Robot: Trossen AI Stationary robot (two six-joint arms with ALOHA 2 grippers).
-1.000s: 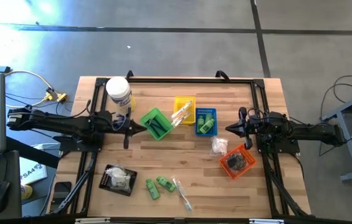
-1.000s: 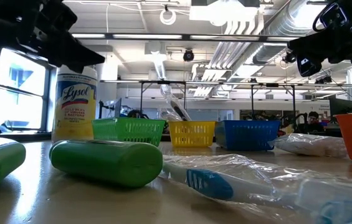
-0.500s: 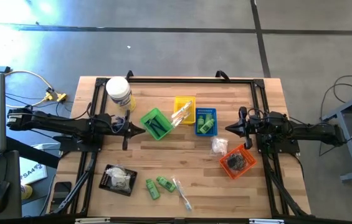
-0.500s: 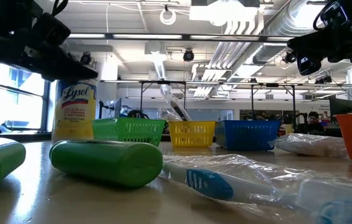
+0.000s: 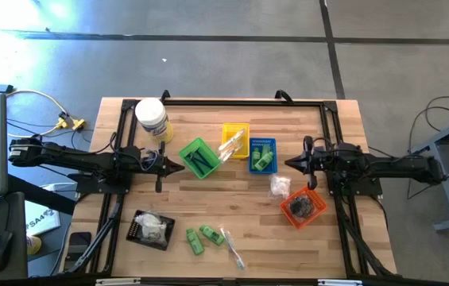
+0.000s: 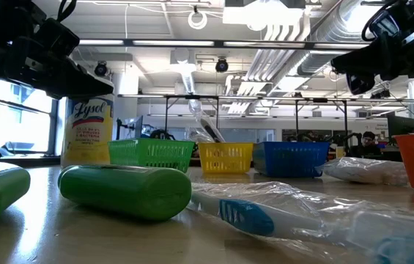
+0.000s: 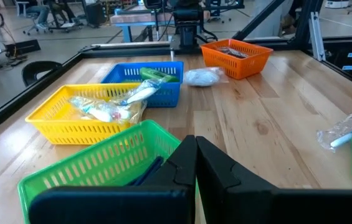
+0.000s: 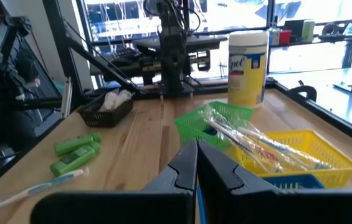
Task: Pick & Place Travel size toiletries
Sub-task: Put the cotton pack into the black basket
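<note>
On the wooden surface sit four little plastic baskets and one tray. The green plastic basket has thin black pieces inside it. Just beside it, the yellow plastic basket holds clear wrapped toothbrushes, and one end of them sticks out over the green basket. The blue plastic basket has small green tubes in it. The orange plastic basket holds dark pieces. The flat black tray near the front holds white wrapped packets. Some toiletries lie loose on the surface: two small green tubes at the front, a clear wrapped toothbrush with a blue and white head just beside them, and a white crinkly packet between the blue basket and the orange one. A big white jar with a yellow label stands at the back corner. The left hand hangs just beside the green basket, closed tight and holding nothing. The right hand hangs near the blue basket, closed tight too and holding nothing.
</note>
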